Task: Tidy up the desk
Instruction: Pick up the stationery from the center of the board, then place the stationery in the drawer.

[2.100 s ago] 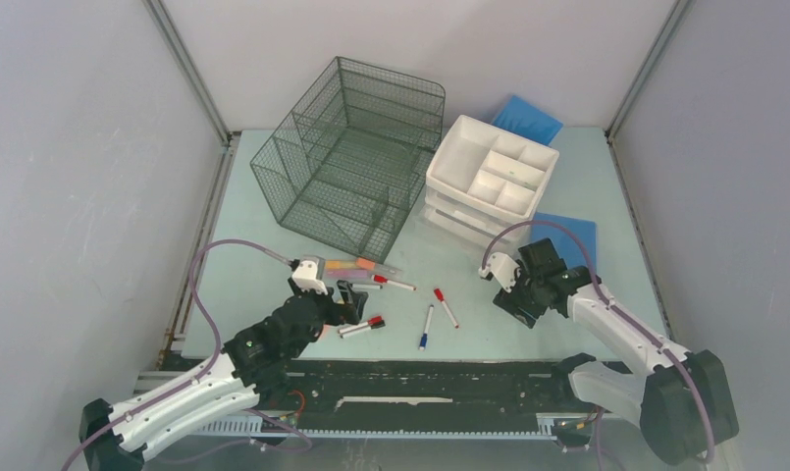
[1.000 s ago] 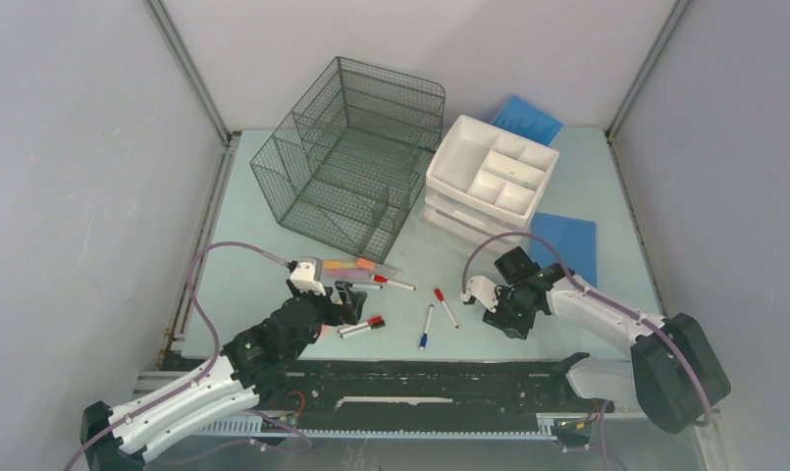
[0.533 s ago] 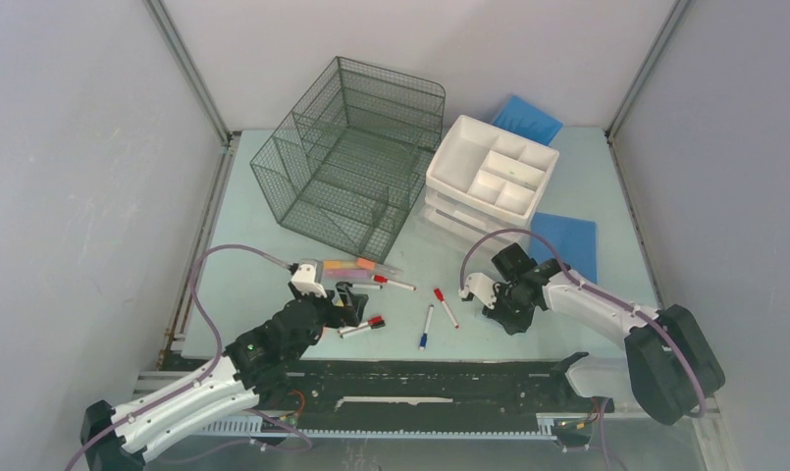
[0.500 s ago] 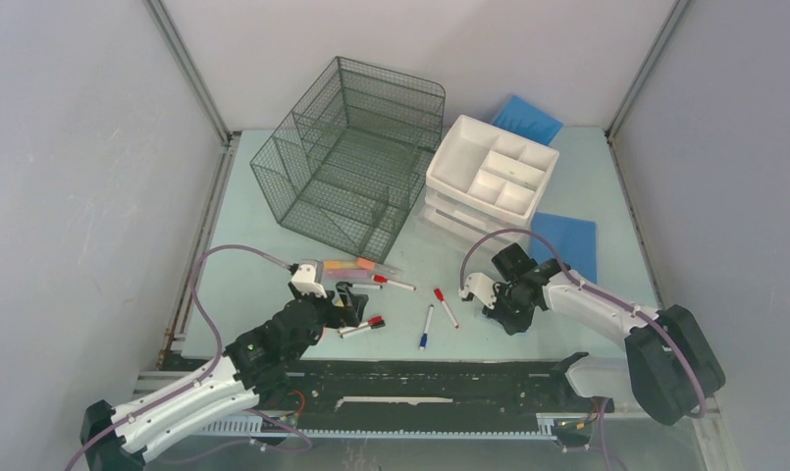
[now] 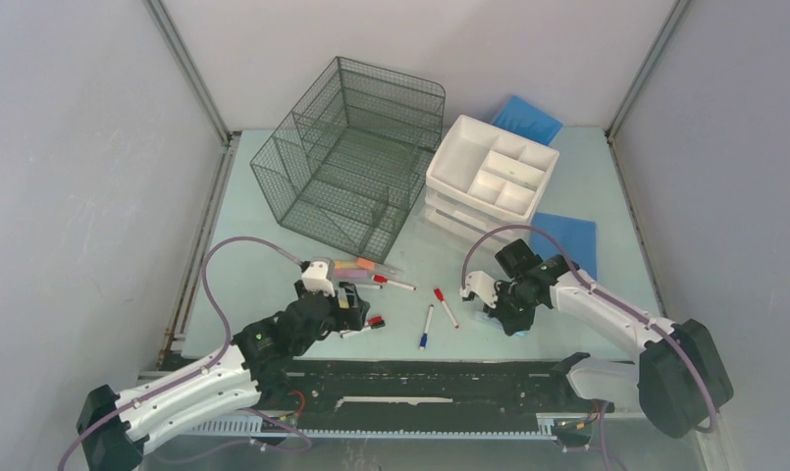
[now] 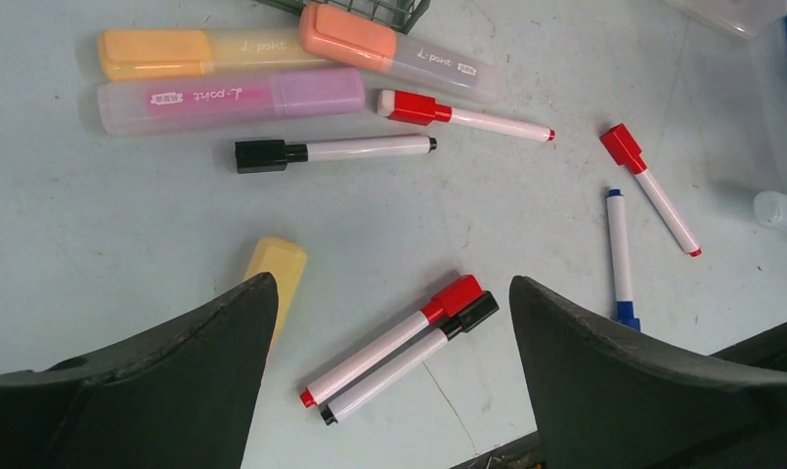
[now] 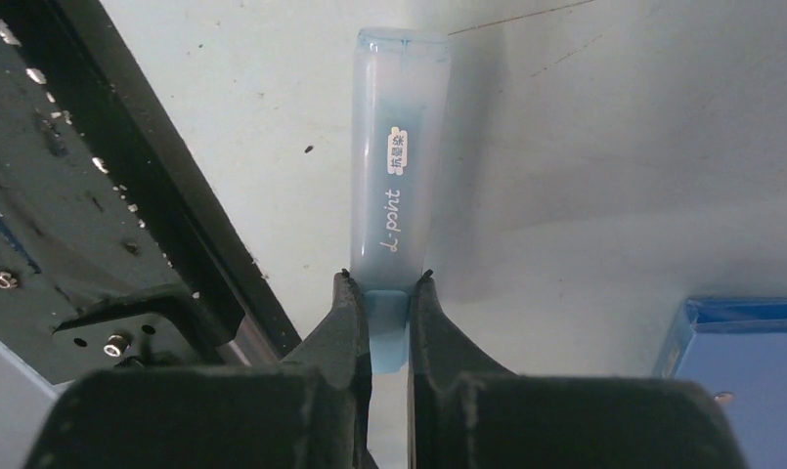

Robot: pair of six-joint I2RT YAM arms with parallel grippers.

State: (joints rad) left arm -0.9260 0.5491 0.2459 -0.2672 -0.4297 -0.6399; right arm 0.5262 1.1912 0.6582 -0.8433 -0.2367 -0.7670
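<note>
Right arm has swung in from beside the blue pad (image 5: 567, 240) toward the near middle and stayed low. Right tool (image 7: 381, 285) has closed from part-open and now pinches one end of a pale blue highlighter (image 7: 399, 166). Whether the highlighter lies on the desk (image 5: 253, 265) or is just off it, cannot tell. Left arm has only nudged farther out.

Reads as a pick in progress: grip made, lift and carry to a container not yet done.

Left tool (image 6: 387, 289) is spread wide, holding nothing, hovering over a red-capped and a black-capped marker pair (image 6: 399, 342).

The desk, a pale mint top, spans the whole cell floor under both arms.

Containers:
- Wire-mesh organizer (image 5: 356, 157), far left of centre: no pens visible inside.
- White drawer unit (image 5: 491, 177), far right of it: open top compartments show only a small speck, too small to identify.

Orange, pink and yellow highlighters and several markers lie loose on the near left of the desk, so the sort is at an early stage.
</note>
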